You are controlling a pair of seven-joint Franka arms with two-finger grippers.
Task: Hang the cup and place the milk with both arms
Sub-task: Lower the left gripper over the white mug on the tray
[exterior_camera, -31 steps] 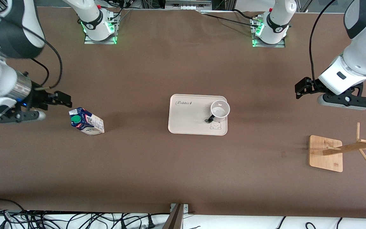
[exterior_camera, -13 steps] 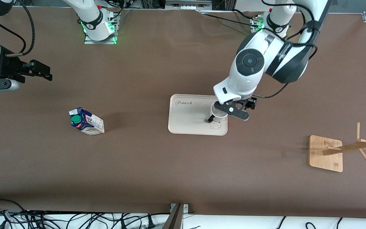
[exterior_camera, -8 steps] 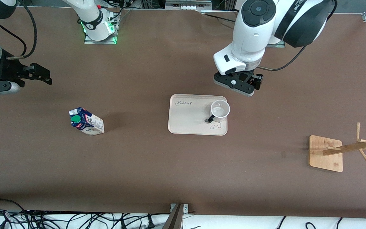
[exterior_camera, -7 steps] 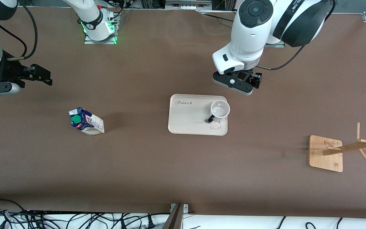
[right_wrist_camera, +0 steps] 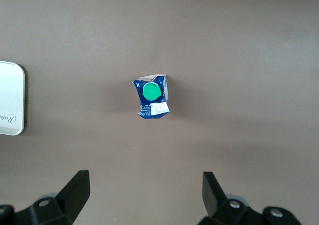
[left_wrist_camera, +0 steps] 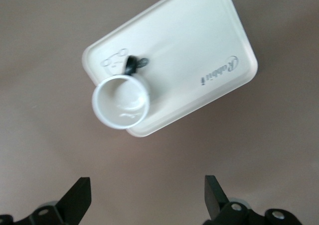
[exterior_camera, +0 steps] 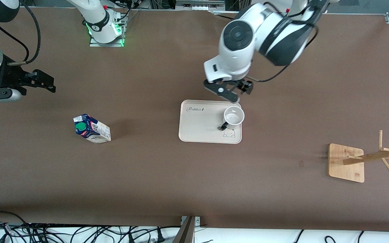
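Cup (exterior_camera: 234,117): upright on the tray (exterior_camera: 198,130), at the corner toward the left arm's end and farther from the front camera; handle points toward that camera; only glossy reflections show inside the rim in the left wrist view (left_wrist_camera: 121,102).
Cup vs left gripper (exterior_camera: 229,91): the gripper hangs over the table just off the tray's edge that lies farther from the front camera, close above the cup's corner but not over the cup; no contact.
Left gripper state: fingers (left_wrist_camera: 79,199) spread wide, nothing between them, touching nothing.
Milk (exterior_camera: 92,128): standing on the bare table toward the right arm's end, well apart from the tray; green cap (exterior_camera: 80,126) faces up.
Milk vs right gripper (exterior_camera: 42,82): the gripper is over the table at the right arm's end, well apart from the carton; in the right wrist view the carton (right_wrist_camera: 152,97) sits clear of the fingers (right_wrist_camera: 76,191).
Right gripper state: fingers wide apart, holding nothing; this arm waits.
Writing: "Rabbit" in dark script on the tray (exterior_camera: 195,109), also readable in the left wrist view (left_wrist_camera: 219,70); an outline animal figure is drawn on the tray beside the cup's handle (exterior_camera: 228,133). Print on the carton is too small to read.
Rack (exterior_camera: 363,158): wooden base with pegs, toward the left arm's end, nearer the front camera than the tray.
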